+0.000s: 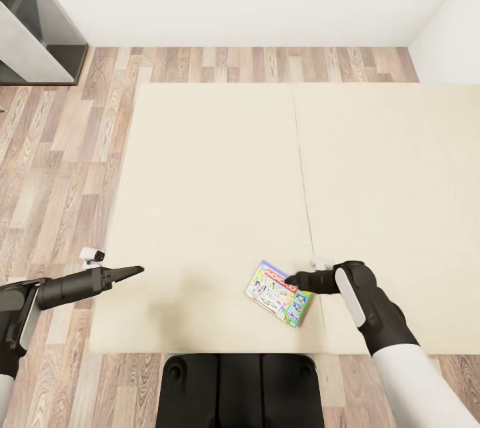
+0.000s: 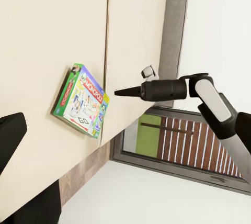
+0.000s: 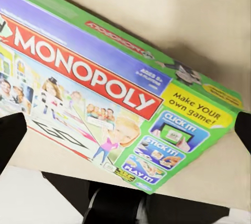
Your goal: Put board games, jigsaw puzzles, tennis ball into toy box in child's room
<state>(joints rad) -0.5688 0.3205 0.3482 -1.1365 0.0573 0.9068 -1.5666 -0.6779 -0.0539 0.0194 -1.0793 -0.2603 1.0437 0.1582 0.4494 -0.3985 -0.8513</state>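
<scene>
A board game (image 1: 277,295), a white-blue Monopoly box with a green edge, lies flat near the front edge of the beige bed (image 1: 213,168). My right gripper (image 1: 290,279) is just at the box's far right corner. The right wrist view has the board game (image 3: 104,98) close up, with a dark fingertip at each side of the picture, wide apart, so this gripper is open. My left gripper (image 1: 137,271) hovers over the bed's front left part, well left of the box, open and holding nothing. From the left wrist, the board game (image 2: 81,101) and right gripper (image 2: 117,92) nearly touch.
Wooden floor (image 1: 60,148) borders the bed on the left and behind it. A dark shelf unit (image 1: 40,28) stands at the back left against the white wall. My black base (image 1: 240,388) is against the bed's front edge. A seam (image 1: 303,181) splits the mattress.
</scene>
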